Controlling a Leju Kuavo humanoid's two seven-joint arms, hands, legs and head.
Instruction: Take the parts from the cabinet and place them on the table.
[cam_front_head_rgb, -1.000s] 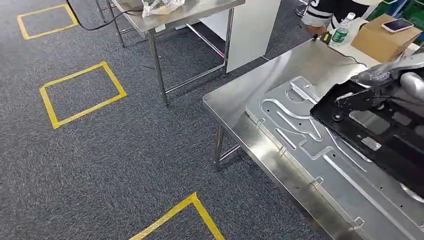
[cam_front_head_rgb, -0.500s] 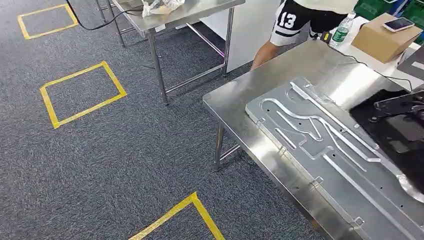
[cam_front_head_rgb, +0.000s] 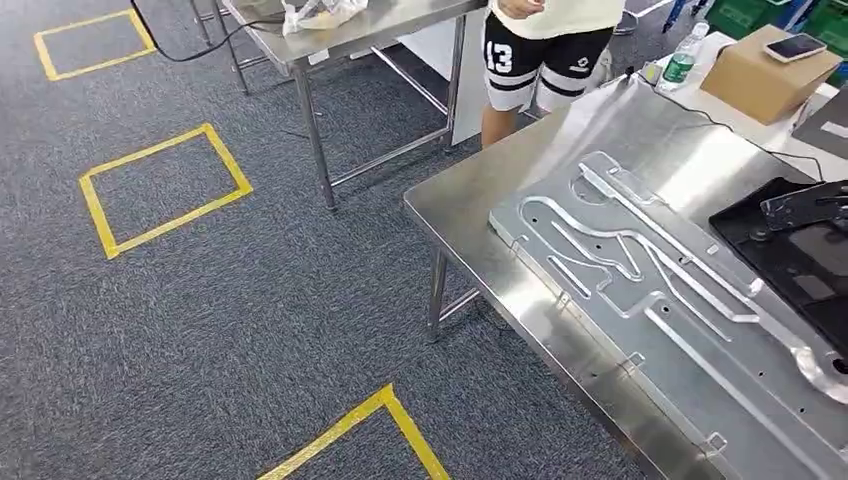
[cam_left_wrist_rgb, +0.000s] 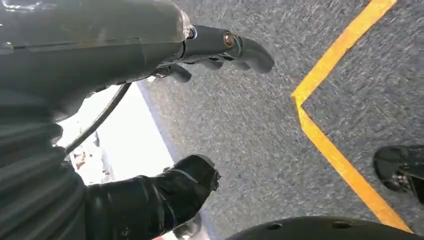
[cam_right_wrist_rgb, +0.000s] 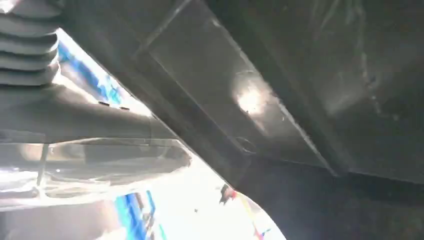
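Note:
A black metal part (cam_front_head_rgb: 800, 255) lies over the right end of the steel table (cam_front_head_rgb: 470, 210), partly on a large silver stamped plate (cam_front_head_rgb: 640, 290). In the right wrist view the black part (cam_right_wrist_rgb: 300, 90) sits very close, and my right hand (cam_right_wrist_rgb: 75, 120) holds it along one edge with the grey thumb against it. The fingers on its far side are hidden. My left hand (cam_left_wrist_rgb: 100, 45) hangs over the grey carpet, fingers (cam_left_wrist_rgb: 240, 50) and thumb apart, holding nothing.
A person in black shorts (cam_front_head_rgb: 545, 50) stands at the table's far corner. A cardboard box (cam_front_head_rgb: 770, 75) with a phone (cam_front_head_rgb: 795, 47) and a water bottle (cam_front_head_rgb: 683, 60) stand at the back. A second steel table (cam_front_head_rgb: 340, 40) is behind; yellow tape squares (cam_front_head_rgb: 160, 190) mark the carpet.
The black part has moved to the right across the silver plate, and my right hand has left the head view. The person has stepped in along the table's far side.

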